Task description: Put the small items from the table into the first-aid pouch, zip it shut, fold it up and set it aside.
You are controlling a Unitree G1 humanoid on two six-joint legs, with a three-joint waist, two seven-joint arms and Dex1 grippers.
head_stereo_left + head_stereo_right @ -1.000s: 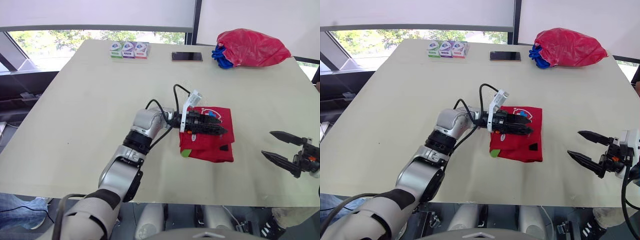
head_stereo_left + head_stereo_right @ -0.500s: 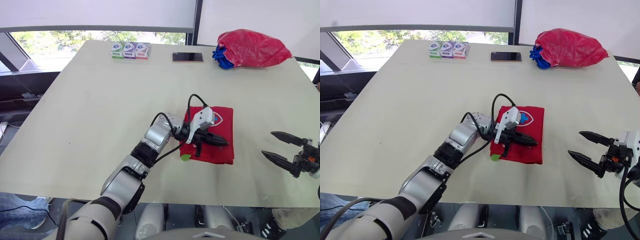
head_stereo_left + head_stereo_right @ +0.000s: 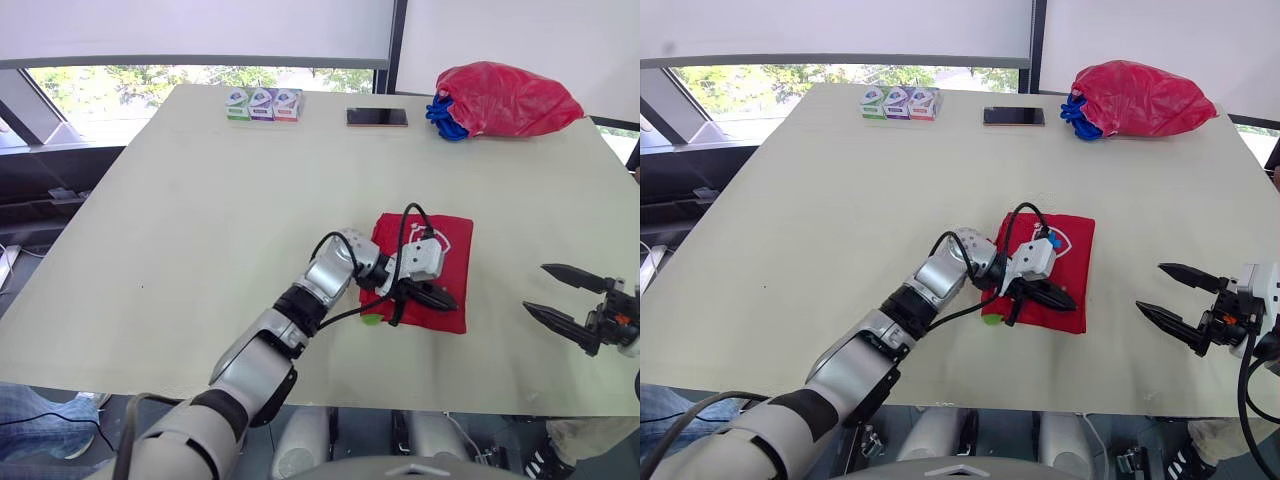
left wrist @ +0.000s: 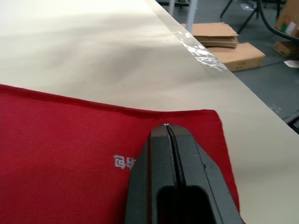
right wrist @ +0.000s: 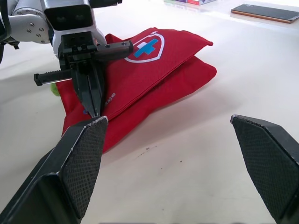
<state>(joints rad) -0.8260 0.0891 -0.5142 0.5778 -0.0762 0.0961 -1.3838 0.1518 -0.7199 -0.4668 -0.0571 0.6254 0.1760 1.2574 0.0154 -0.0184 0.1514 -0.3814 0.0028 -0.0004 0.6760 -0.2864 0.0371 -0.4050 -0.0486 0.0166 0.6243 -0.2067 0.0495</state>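
Fingers (image 4: pixel 156 161) pressed together, left gripper (image 3: pixel 441 298) rests on the folded red first-aid pouch (image 3: pixel 452 238); right gripper (image 3: pixel 536 287) hovers apart, spread wide.

Pouch (image 4: pixel 70 140) partly beneath left pincer (image 4: pixel 168 128)

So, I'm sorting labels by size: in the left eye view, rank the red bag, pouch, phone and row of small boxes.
1. pouch and red bag, about alike; the pouch is nearer, so unsure.
2. row of small boxes
3. phone
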